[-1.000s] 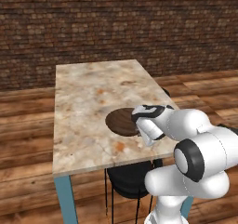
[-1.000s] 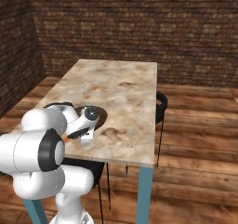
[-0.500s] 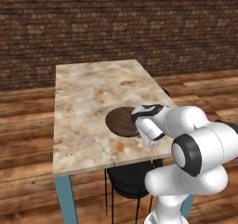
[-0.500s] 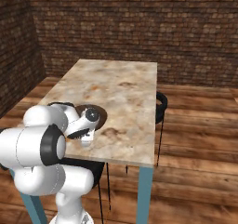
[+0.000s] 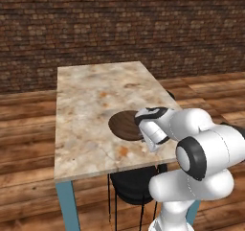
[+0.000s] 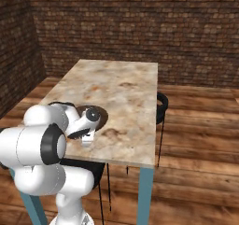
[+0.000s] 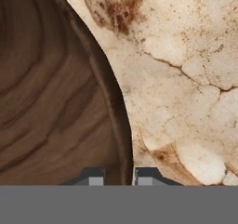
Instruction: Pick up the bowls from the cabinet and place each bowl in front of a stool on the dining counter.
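Note:
A wide dark brown wood-grained bowl [image 5: 123, 124] rests on the beige marble dining counter [image 5: 91, 96], near its front right edge. My gripper [image 7: 120, 177] is open around the bowl's rim [image 7: 122, 144], one fingertip [image 7: 95, 177] inside the bowl and the other outside it. From the right, the white hand [image 6: 88, 126] covers the near part of the bowl [image 6: 101, 116]. A black stool [image 5: 131, 184] stands under the counter edge just below the bowl. The cabinet is out of view.
Another black stool [image 6: 161, 105] stands at the counter's [image 6: 121, 86] far long side. Slim teal legs [image 5: 67, 203] carry the top. Wood plank floor and a dark brick wall [image 5: 119, 28] surround the counter.
The hand has dipped very slightly at the bowl's rim. The bowl stays at the same spot on the counter.

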Tool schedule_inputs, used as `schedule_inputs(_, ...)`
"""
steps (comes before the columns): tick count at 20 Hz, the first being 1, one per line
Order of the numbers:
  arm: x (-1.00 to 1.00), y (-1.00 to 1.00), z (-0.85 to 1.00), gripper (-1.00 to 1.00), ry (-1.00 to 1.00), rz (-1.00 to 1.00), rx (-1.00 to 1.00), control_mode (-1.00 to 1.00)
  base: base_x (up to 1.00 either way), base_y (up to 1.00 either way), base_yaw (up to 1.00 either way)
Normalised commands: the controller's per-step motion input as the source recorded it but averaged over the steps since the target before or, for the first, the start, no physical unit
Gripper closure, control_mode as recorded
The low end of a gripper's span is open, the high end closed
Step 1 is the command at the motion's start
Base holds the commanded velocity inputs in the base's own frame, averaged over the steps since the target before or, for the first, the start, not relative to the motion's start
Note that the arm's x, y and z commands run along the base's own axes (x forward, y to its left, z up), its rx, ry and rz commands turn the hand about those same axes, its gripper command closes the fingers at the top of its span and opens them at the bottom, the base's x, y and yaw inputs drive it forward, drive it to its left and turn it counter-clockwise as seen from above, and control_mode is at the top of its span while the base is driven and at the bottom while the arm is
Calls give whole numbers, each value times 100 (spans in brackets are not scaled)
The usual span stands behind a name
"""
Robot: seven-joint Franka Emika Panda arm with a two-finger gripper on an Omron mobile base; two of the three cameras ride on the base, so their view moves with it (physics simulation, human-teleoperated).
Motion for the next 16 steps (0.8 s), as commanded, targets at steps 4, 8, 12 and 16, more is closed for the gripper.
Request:
schedule_inputs(4, 0, 0, 0, -100, 0, 0, 0, -100, 0, 0, 0)
schedule_inputs(8, 0, 0, 0, -100, 0, 0, 0, -100, 0, 0, 0)
schedule_inputs(12, 11, -12, 8, -100, 2, 1, 0, -100, 0, 0, 0)
schedule_inputs(16, 8, -18, 80, -100, 0, 2, 0, -100, 0, 0, 0)
